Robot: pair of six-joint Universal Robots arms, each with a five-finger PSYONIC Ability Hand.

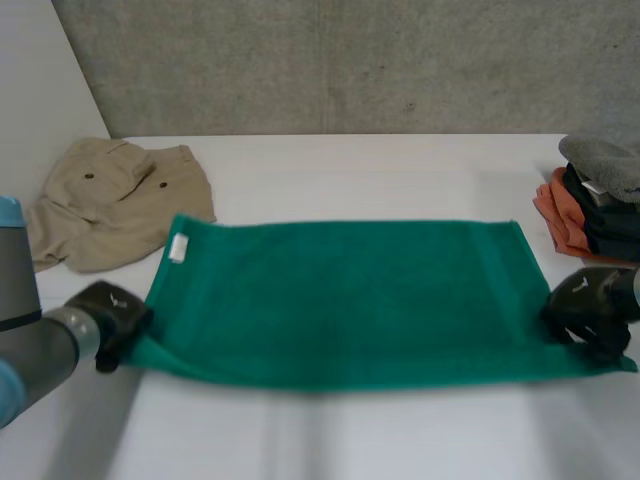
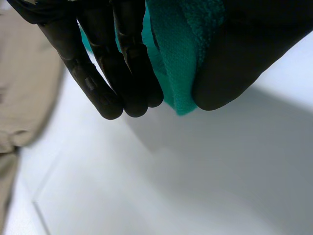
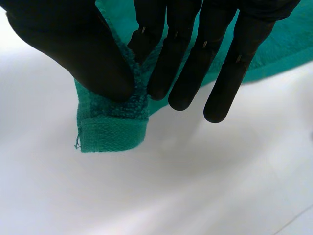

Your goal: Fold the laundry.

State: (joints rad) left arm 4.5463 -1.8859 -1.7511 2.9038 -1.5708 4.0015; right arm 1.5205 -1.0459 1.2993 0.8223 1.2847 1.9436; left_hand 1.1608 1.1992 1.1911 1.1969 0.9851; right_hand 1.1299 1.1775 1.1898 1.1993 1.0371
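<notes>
A: Left hand (image 2: pixel 112 58) status?
B: Thumb and fingers clamped on green towel (image 1: pixel 340 300), near corner. Right hand (image 3: pixel 195 49) same, pinching the other near corner.
A: Rest of it?
B: Spread flat between the hands on white table (image 1: pixel 350 170). Beyond left hand: beige garment (image 1: pixel 110 200), probably shorts. Beyond right hand: stack of folded clothes (image 1: pixel 600 210).

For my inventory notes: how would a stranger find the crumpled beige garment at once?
On the white table, look beyond the left end of the green terry towel. The crumpled beige cloth garment lies there, by the towel's white label. Unlike the stacked clothes opposite, it has dark buttons.
</notes>
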